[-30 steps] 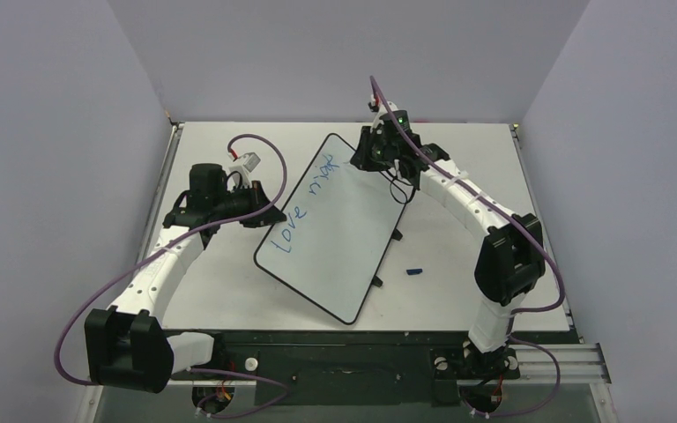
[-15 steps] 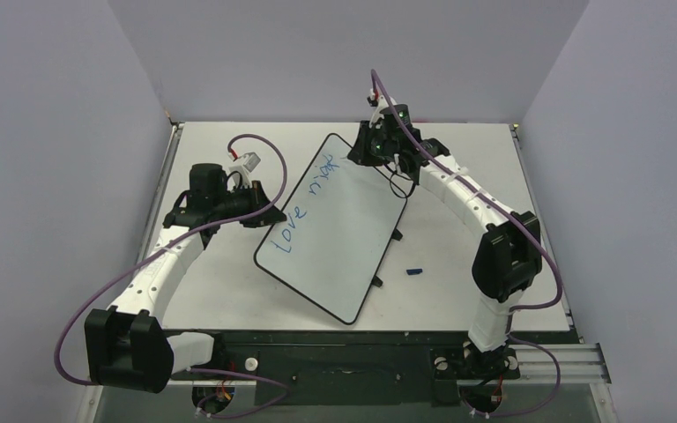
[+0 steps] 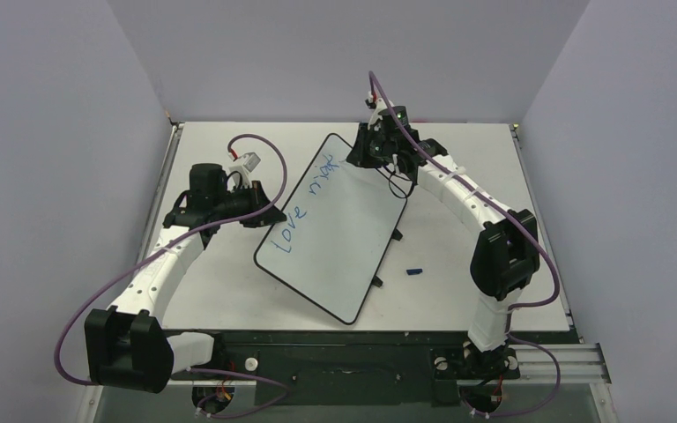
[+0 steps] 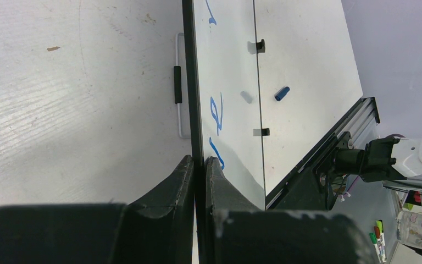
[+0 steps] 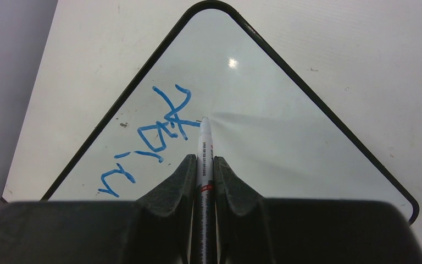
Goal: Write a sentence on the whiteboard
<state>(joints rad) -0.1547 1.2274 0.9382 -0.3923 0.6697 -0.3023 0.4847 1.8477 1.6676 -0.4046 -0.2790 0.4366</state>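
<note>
- While left gripper [image 4: 199, 161] clamps the left rim of the large glossy white, black-rimmed whiteboard [image 3: 344, 251], right gripper [image 5: 202, 165] pinches a white marker pen [image 5: 204, 144].
- Pen tip touches the whiteboard near its far corner, just right of the blue handwritten sentence [image 5: 155, 132].
- Small blue cap [image 3: 415, 271] lies just right of the whiteboard.

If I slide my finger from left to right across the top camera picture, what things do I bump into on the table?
left gripper → whiteboard → blue marker cap → right arm's elbow
</note>
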